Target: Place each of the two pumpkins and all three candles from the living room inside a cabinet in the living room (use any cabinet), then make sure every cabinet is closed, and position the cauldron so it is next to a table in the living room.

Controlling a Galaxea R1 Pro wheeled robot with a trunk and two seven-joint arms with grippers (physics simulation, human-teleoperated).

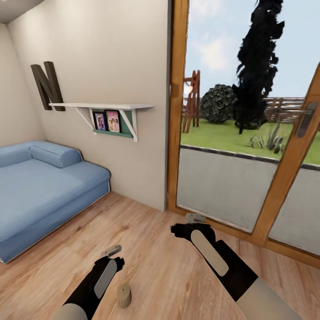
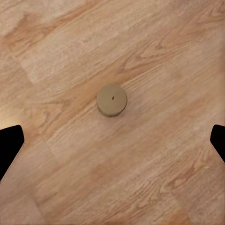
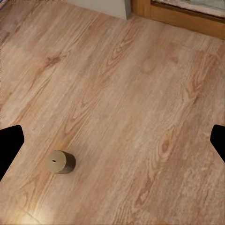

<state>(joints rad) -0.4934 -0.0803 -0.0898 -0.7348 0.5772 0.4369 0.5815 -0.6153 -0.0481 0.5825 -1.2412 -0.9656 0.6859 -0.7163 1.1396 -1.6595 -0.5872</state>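
One candle (image 1: 124, 295), a short squat tan-grey cylinder, stands upright on the wooden floor just right of my left forearm. My left gripper (image 1: 111, 251) hangs above the floor, open, and in its wrist view the candle (image 2: 112, 100) lies straight below, seen from the top, ahead of the spread black fingertips (image 2: 9, 145). My right gripper (image 1: 195, 218) is held farther forward near the glass door, open and empty; its wrist view catches the same candle (image 3: 61, 162) off to one side. The pumpkins, cabinet, cauldron and low table are out of view.
A blue sofa (image 1: 40, 186) fills the left side. A wall shelf (image 1: 102, 106) with framed photos hangs above it. A wood-framed glass door (image 1: 249, 169) stands ahead on the right, with a garden outside. Bare wooden floor (image 1: 151, 240) lies between the sofa and the door.
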